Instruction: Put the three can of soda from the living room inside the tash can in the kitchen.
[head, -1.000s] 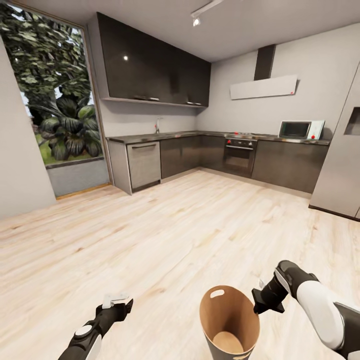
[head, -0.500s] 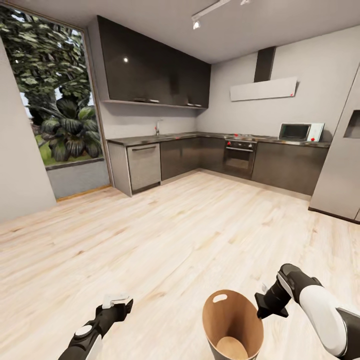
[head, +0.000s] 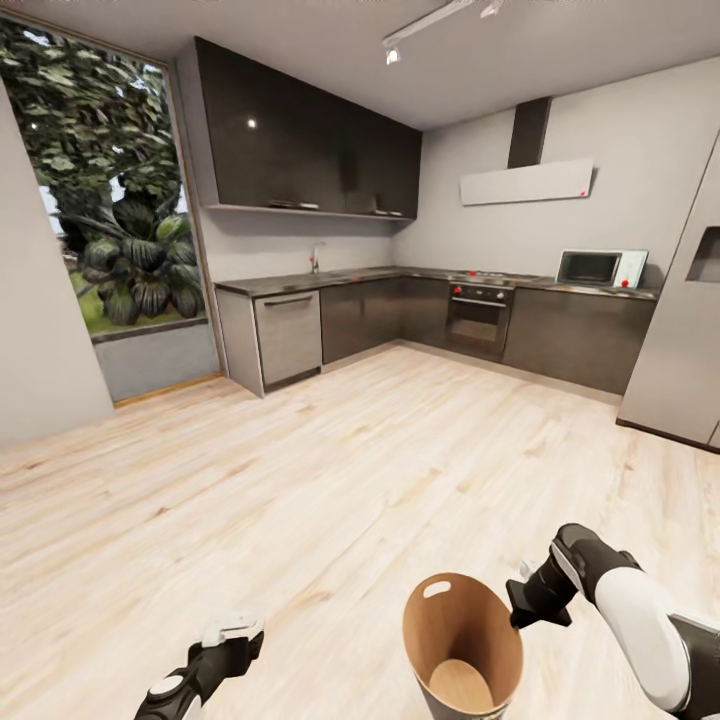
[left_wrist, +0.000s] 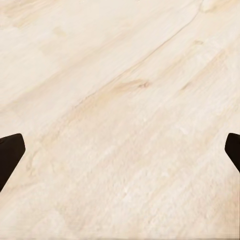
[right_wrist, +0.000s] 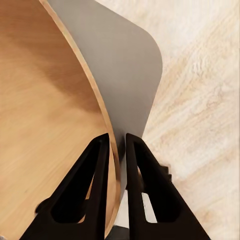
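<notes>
Lower now in the bottom left of the head view, the left gripper (head: 232, 633) has dropped toward the frame edge; the bin has barely shifted.

At lower right the right gripper (right_wrist: 116, 150) is clamped on the rim of the tash can (head: 462, 640), one finger inside the brown wall and one outside, the white forearm angling in from the bottom right corner. That bin hangs at bottom centre, its oval handle hole on the far rim, its inside bare as far as I can see. From the left wrist view the left gripper's fingers (left_wrist: 10, 152) stand wide apart over bare planks. Pale wood floor (head: 330, 470) lies open across the middle of the frame up to the dark kitchen cabinets (head: 380, 312), the oven (head: 478, 315) and the silver fridge (head: 680, 340) at the right edge; a tall window (head: 110, 210) fills the upper left.
</notes>
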